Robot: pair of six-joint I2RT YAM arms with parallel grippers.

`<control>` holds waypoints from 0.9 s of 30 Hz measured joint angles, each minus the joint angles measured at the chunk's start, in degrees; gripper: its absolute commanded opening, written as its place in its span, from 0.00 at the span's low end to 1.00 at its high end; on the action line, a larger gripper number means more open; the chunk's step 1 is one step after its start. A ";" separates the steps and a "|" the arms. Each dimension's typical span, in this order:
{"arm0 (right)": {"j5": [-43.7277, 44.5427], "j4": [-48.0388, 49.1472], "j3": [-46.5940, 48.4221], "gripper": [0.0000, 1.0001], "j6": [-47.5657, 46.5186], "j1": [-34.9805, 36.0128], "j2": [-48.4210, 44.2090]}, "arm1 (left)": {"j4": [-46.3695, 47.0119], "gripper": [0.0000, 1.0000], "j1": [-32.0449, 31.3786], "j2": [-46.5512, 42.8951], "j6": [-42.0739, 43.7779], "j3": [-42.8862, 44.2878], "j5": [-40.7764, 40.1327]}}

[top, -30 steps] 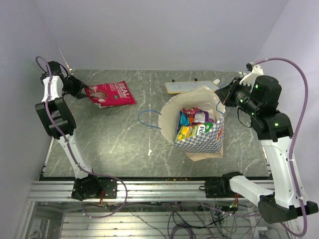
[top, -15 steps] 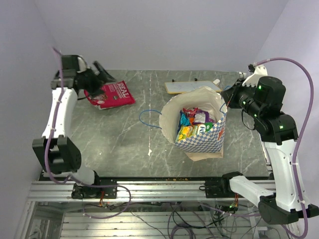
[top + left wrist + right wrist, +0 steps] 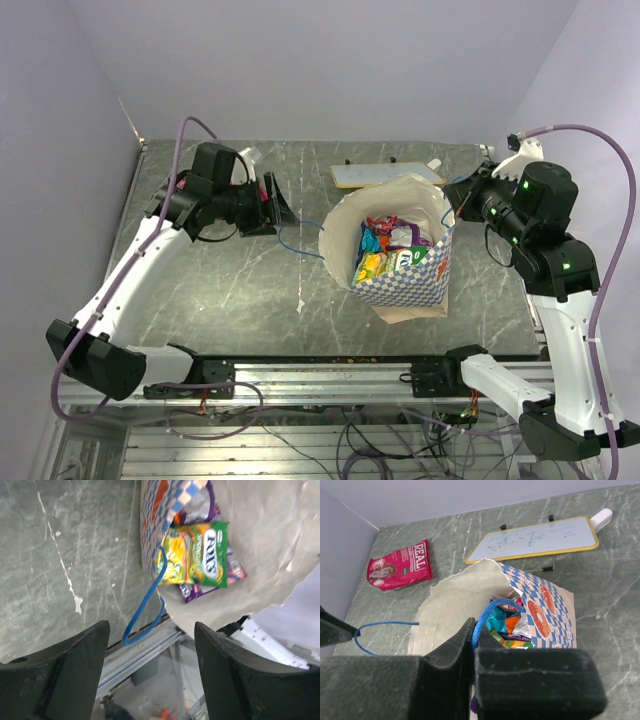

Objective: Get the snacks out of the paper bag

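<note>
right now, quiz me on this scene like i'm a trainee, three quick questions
1. True or false: the left tool holds a snack.
2. Where does the red packet lie? A) in the paper bag B) on the table C) in the left tool
3. Short answer: what is the right tool shut on?
Key: 1 false, its fingers stand open with a blue handle of the bag between them. 2 B. 3 the paper bag's other blue handle.
</note>
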 measured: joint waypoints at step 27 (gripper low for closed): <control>17.55 -8.90 27.15 0.00 -11.37 0.09 23.15 | 1.25 0.07 -23.21 11.34 -2.16 12.00 1.14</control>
